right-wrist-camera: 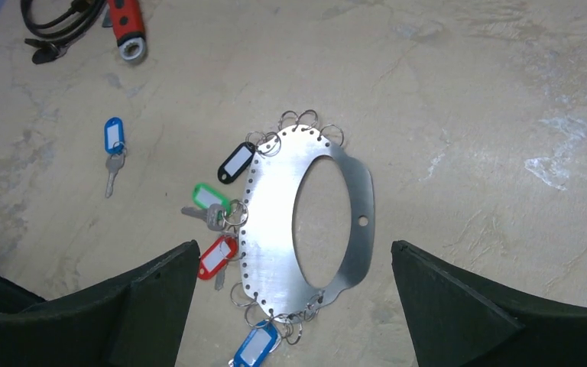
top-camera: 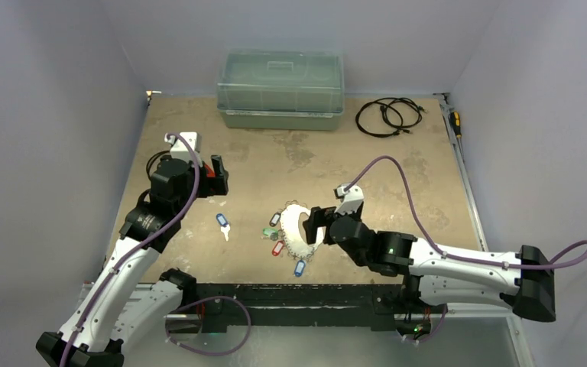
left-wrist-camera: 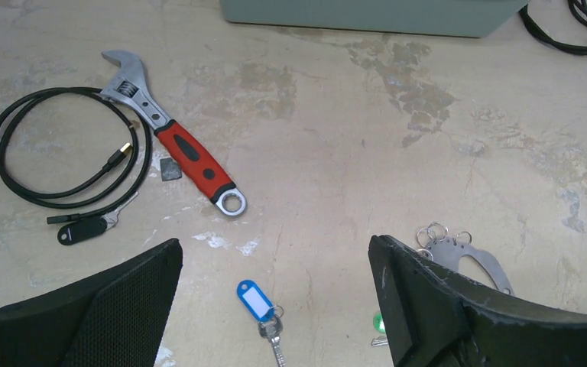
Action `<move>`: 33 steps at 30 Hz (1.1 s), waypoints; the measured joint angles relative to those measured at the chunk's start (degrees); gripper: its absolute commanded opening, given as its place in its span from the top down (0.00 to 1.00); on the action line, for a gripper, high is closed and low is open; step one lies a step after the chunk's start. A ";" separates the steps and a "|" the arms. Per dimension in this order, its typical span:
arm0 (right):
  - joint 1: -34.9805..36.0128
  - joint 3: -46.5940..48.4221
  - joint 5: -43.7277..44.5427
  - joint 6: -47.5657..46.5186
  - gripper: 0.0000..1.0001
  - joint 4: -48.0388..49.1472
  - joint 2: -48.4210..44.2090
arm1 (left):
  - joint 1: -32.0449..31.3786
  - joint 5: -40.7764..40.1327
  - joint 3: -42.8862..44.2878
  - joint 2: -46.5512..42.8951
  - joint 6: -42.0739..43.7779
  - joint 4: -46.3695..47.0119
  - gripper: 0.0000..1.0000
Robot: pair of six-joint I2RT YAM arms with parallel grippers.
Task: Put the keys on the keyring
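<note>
Scuffed beige surface (top-camera: pixel 290 160), keyring (right-wrist-camera: pixel 271 222) lying flat, keys (right-wrist-camera: pixel 218 258) along its edge, blue-tagged key (right-wrist-camera: pixel 112 138) apart, left hand (left-wrist-camera: pixel 275 245), right hand (right-wrist-camera: pixel 296 248) spread wide, empty.

- I count five tagged keys (right-wrist-camera: pixel 210 196): two blue, one green, one red, one black.
- One keyring (right-wrist-camera: pixel 271 222), centre frame.
- One wrench (left-wrist-camera: pixel 191 157), two cable coils (top-camera: pixel 387 116), one box (top-camera: pixel 280 88).

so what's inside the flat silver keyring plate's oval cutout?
Only bare tabletop shows through the flat silver keyring plate. Tagged keys sit along its outer rim. Under the metal: hidden.
</note>
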 measured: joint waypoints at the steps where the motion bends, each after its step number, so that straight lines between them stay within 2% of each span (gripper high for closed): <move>1: 0.00 0.59 0.00 0.46 0.01 -0.57 0.92 | 0.00 0.13 0.00 0.00 0.00 0.04 0.09; 13: 0.00 4.55 -4.83 9.68 0.01 -8.20 6.86 | 0.00 2.03 -0.24 -0.31 0.02 0.90 0.09; 18: 0.00 4.28 -7.32 13.46 0.05 -9.57 9.11 | 0.00 2.03 -0.74 -1.11 0.02 0.83 0.09; 30: 0.00 2.95 -11.26 17.90 0.43 -8.96 18.03 | 0.00 1.79 -0.83 -1.07 0.02 0.79 0.09; 33: 0.00 2.62 -11.72 18.23 0.47 -8.35 19.47 | 0.00 1.77 -0.83 -0.98 0.02 0.79 0.09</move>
